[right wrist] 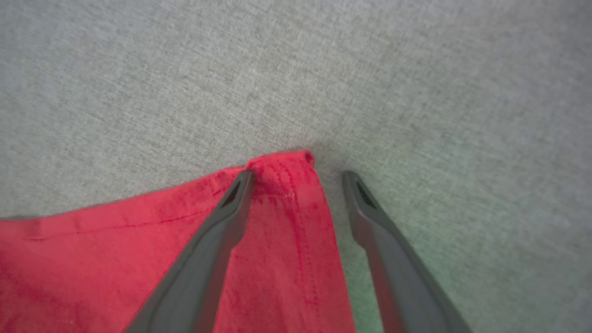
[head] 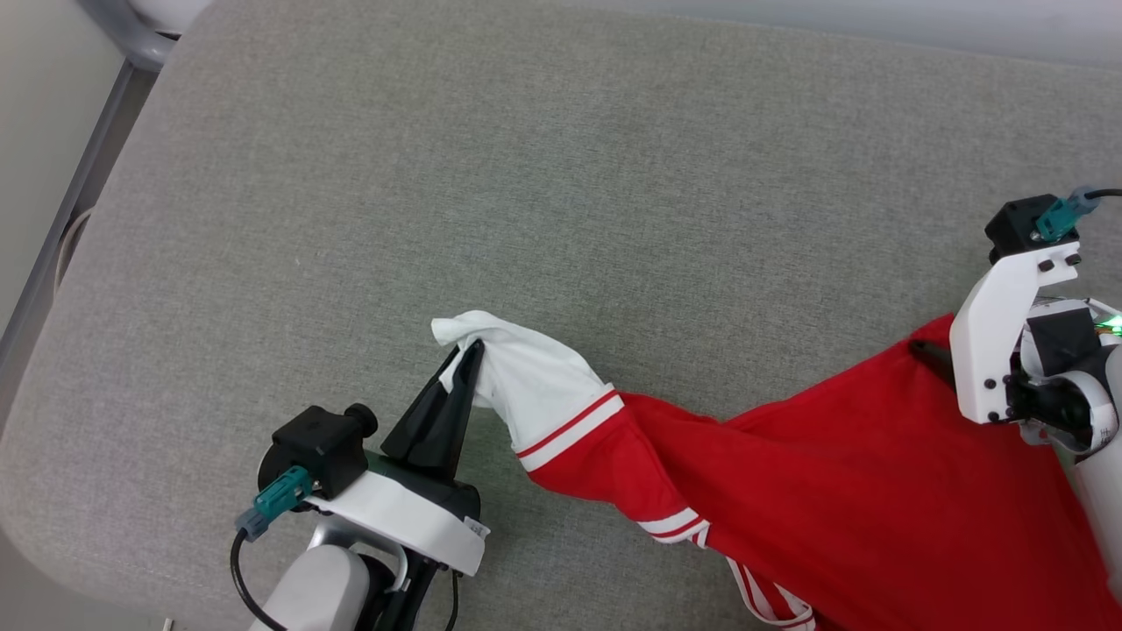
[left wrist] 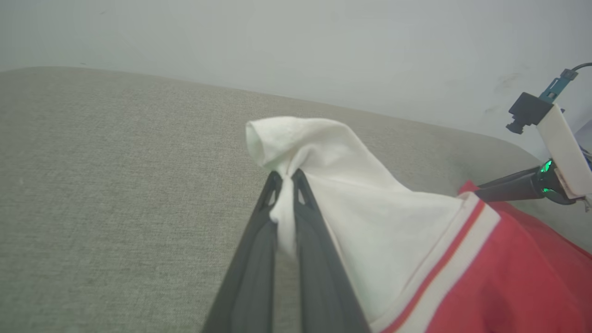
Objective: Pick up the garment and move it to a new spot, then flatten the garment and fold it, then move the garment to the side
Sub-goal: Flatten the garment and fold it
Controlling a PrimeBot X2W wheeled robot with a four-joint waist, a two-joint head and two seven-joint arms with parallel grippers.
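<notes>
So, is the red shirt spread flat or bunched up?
Bunched. The garment is twisted and creased; the left gripper pinches its white sleeve, and the open right gripper straddles a red corner.

a desk (head: 543, 175) covered in grey woven fabric, its corners rounded. behind it stands a plain pale wall (left wrist: 323, 46), faintly scuffed toward the right. beside the desk's left edge runs a grey strip (head: 83, 175). a white rounded object (head: 171, 10) sits by the far left corner. soft, even light.
</notes>
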